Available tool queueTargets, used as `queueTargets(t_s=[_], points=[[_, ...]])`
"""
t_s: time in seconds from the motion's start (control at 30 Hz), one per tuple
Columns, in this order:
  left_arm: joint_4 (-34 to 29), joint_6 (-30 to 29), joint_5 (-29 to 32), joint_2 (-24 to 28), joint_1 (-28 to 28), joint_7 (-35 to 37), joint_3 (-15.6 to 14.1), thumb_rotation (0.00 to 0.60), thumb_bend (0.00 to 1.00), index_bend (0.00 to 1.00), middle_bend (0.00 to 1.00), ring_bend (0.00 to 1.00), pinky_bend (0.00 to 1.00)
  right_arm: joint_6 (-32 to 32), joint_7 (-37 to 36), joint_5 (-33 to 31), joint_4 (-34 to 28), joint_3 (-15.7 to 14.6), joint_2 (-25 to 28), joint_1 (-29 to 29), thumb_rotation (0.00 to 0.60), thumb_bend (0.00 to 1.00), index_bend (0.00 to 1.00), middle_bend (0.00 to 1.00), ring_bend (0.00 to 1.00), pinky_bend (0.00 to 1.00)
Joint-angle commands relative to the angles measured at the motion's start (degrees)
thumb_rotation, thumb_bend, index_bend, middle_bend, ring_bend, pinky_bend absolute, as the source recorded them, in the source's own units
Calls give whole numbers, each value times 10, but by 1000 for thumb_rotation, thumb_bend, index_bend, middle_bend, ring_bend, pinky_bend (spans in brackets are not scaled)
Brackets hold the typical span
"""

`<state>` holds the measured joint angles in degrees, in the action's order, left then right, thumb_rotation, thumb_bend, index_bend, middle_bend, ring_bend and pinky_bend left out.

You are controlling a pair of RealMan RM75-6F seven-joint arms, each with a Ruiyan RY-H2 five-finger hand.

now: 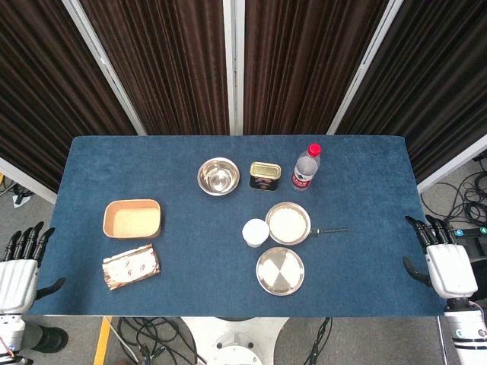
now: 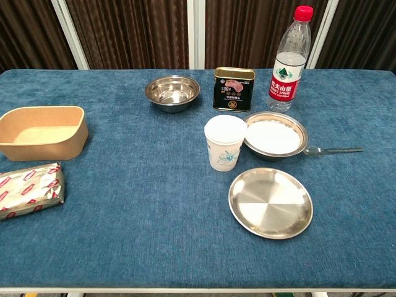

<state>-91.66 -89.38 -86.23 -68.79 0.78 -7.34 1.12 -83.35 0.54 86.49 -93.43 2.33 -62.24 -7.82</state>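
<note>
Desk (image 1: pixel 365 274) work has not begun, by my judgement: your left hand (image 1: pixel 19 275) and right hand (image 1: pixel 447 266) both hang off its ends, fingers spread, holding nothing. Nearest your left hand lies the silvery red-printed snack packet (image 1: pixel 132 266), flat by the front edge below the paper tray (image 1: pixel 132 219); you'd need a long inward reach.

Left hand (image 1: pixel 19 270), lower left of the head view: white palm shell, black fingers, white wrist section below. Right hand (image 1: pixel 445 266), lower right: same white shell, black fingers, white ribbed wrist.
</note>
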Motion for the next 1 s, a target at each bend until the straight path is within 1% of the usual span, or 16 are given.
queueTargets(t_s=[0.03, 0.23, 0.33, 0.4, 0.47, 0.53, 0.6, 0.7, 0.83, 0.9, 1.0], points=[[0, -1, -1, 0, 0, 0, 1, 600, 98, 153, 69, 8, 13, -1, 0, 2, -1, 1, 1, 1, 600, 232, 100, 186, 56, 115], [-1, -6, -7, -2, -2, -2, 0, 600, 98, 153, 69, 7, 13, 13, 2, 8, -2, 3, 5, -9, 600, 226, 100, 203, 56, 115], [-1, -7, -8, -2, -1, -1, 2, 600, 98, 153, 69, 8, 13, 41, 10, 3, -1, 13, 0, -30, 600, 164, 102, 233, 65, 115], [-1, -7, -8, -2, -1, -1, 2, 600, 98, 153, 69, 8, 13, 65, 16, -3, 5, 21, -7, -49, 600, 127, 134, 257, 69, 117], [0, -5, -7, -2, 0, -1, 3, 600, 98, 153, 69, 8, 13, 99, 23, -11, 20, 31, -22, -74, 600, 121, 188, 283, 72, 125], [0, -2, -5, -2, 1, -2, 3, 600, 98, 153, 68, 7, 13, 142, 32, -24, 42, 38, -42, -103, 600, 120, 259, 312, 86, 140], [0, 1, -3, -2, 2, -2, 4, 600, 98, 153, 68, 8, 13, 183, 47, -37, 64, 42, -61, -128, 600, 119, 300, 322, 94, 148], [-1, 4, 0, -2, 3, -2, 5, 600, 98, 153, 68, 8, 13, 243, 79, -55, 109, 47, -102, -169, 600, 117, 324, 326, 95, 150], [-2, 9, 4, -2, 4, -4, 5, 600, 98, 153, 69, 8, 13, 285, 107, -68, 167, 48, -153, -204, 600, 116, 362, 338, 107, 155], [-2, 11, 5, -2, 5, -4, 5, 600, 98, 153, 68, 8, 13, 297, 114, -72, 199, 48, -179, -217, 600, 116, 389, 344, 110, 156], [-1, 12, 8, -2, 5, -4, 6, 600, 98, 153, 68, 8, 13, 315, 113, -80, 231, 49, -204, -230, 600, 118, 418, 348, 110, 157]])
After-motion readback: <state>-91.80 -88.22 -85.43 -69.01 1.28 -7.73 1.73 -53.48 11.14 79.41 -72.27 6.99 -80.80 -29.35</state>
